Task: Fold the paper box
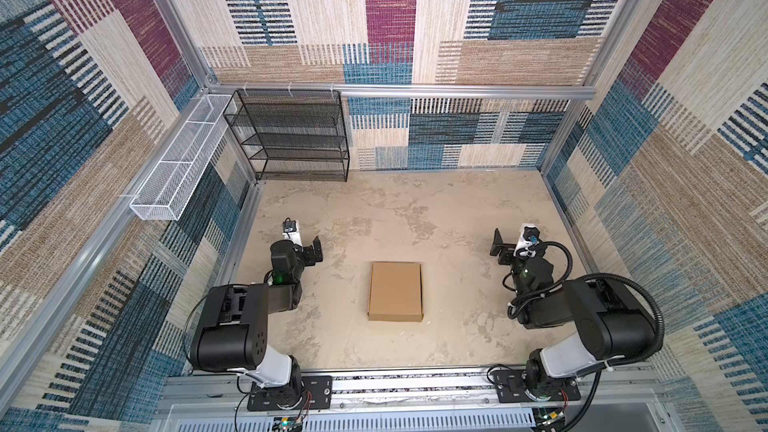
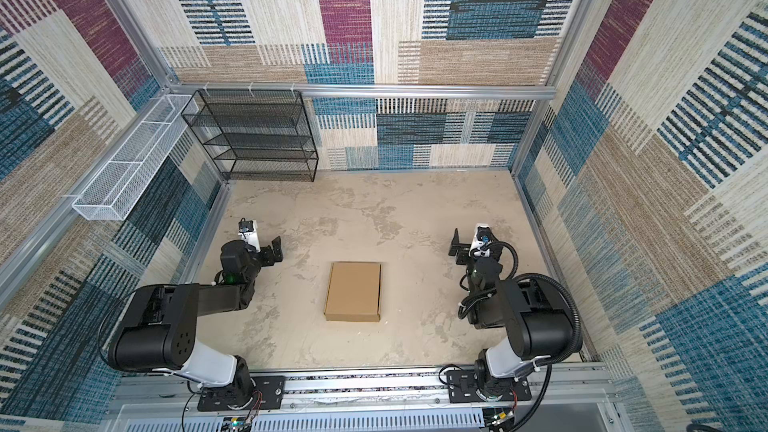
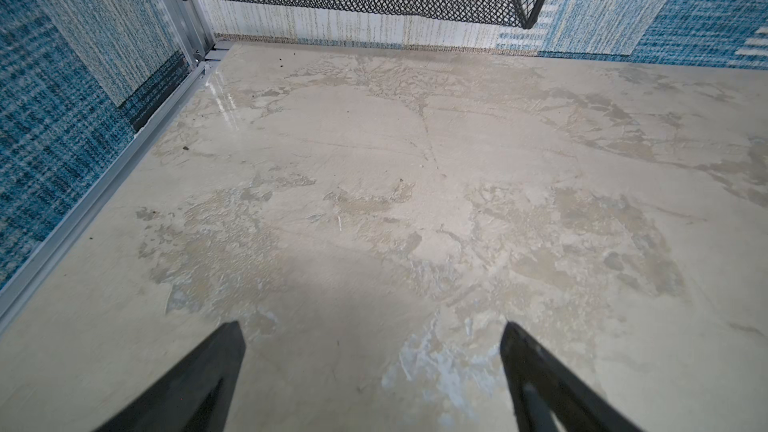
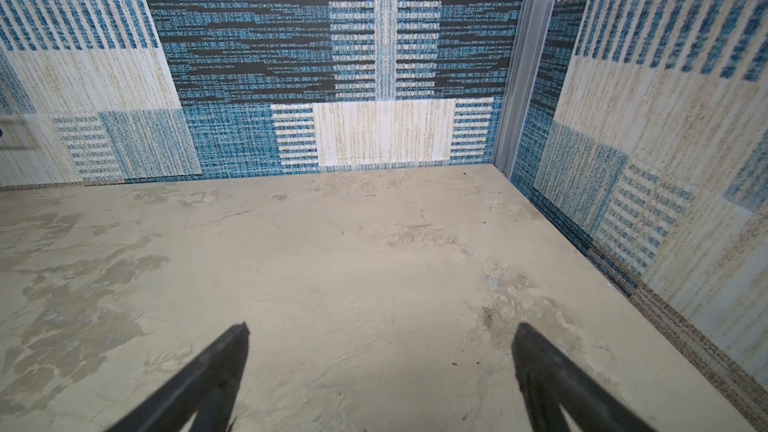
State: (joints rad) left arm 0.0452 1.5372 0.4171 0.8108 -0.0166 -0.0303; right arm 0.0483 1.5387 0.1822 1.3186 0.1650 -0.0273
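So the plain brown corrugated cardboard box [image 1: 395, 290] is lying flat on the mottled beige tabletop [image 1: 415, 209], well out in front of the black mesh shelf rack [image 1: 291, 135] and off past the rack's right end. Nothing touches it. In both top views it reads as a shallow closed rectangle: flat top face up, the short front wall showing, and a thin dark line down its right edge. I can't make out any flaps or slits from up here.

The left gripper [image 1: 305, 249] sits in front of the rack, roughly level with the rack's right half and much closer to the rack than the box is. Its wrist view looks straight at the rack's bottom shelf, and the two black fingers [image 3: 199, 380] are spread wide with only bare tabletop between them, so it's released and holding nothing.

The right gripper [image 1: 509, 247] is far off to the right of the rack, about as far out from the back wall as the left one. Same story in its wrist view [image 4: 382, 326]: jaws spread wide apart, just table underneath.

A white wire basket [image 1: 178, 160] hangs on the side wall, butting up against the rack's left end.
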